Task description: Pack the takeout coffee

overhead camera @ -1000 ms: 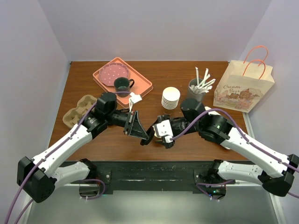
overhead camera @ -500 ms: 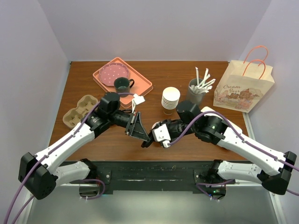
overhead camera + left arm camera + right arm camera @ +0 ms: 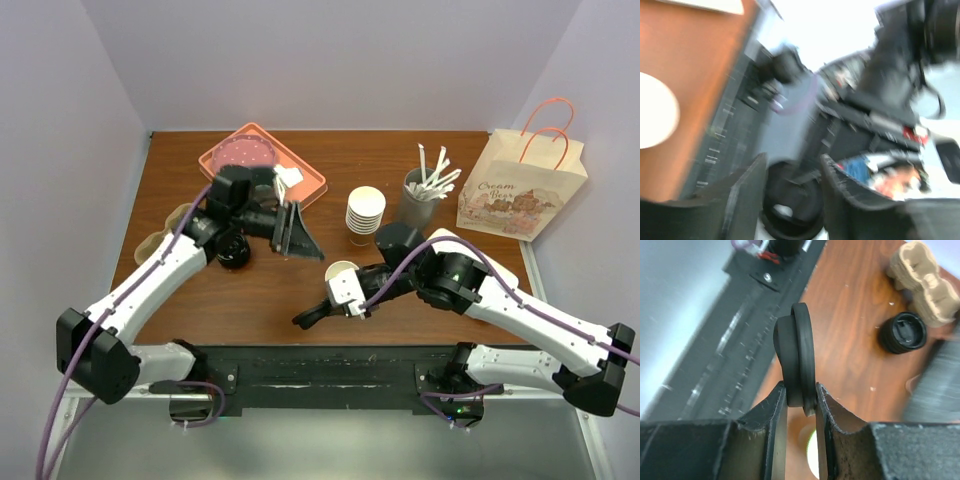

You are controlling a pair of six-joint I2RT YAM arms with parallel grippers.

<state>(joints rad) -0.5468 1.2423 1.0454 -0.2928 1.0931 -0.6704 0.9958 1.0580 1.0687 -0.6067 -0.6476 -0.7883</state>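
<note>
Top view: right tool (image 3: 305,318) is held well above the near part of the desk (image 3: 250,300) with something dark at its tips; an open paper cup (image 3: 342,270) stands just behind it; a stack of black lids stands just beside the cup carrier (image 3: 148,250), under the left arm; left tool (image 3: 297,238) is raised near the pink tray (image 3: 308,178), fingers apart, clear of the cup and the lid stack; the paper bag (image 3: 520,190) is well apart at far right, inside not visible. Left wrist view: badly blurred; left tool (image 3: 792,165) is released, spread wide, gap empty, touching nothing. Right wrist view: right tool (image 3: 800,387) is clenched on a black sip lid (image 3: 796,355), held on edge by its rim, pads (image 3: 775,410) on both faces, gap only lid-thick; stack of black lids and carrier (image 3: 925,275) lie beyond. Judgement: the edge grip probably keeps the lid's underside free for seating on the open cup; the wrist must turn it flat first; the rim pinch could slip.
</note>
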